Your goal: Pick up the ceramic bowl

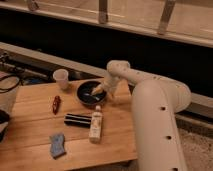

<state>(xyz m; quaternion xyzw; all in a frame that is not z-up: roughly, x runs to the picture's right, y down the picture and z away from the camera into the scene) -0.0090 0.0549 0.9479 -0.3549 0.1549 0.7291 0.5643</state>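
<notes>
The ceramic bowl (89,94) is round, shallow and dark, with faint bluish-white marks inside. It sits on the wooden table (35,125) near its far edge. My gripper (100,90) hangs from the white arm (150,90) and is down at the bowl's right rim, reaching into it. The bowl rests on the table.
A small white cup (61,78) stands left of the bowl. A red object (56,103), a black box (77,119), a white bottle (95,125) and a blue sponge (57,145) lie in front of it. Dark cables (7,82) are at the left edge.
</notes>
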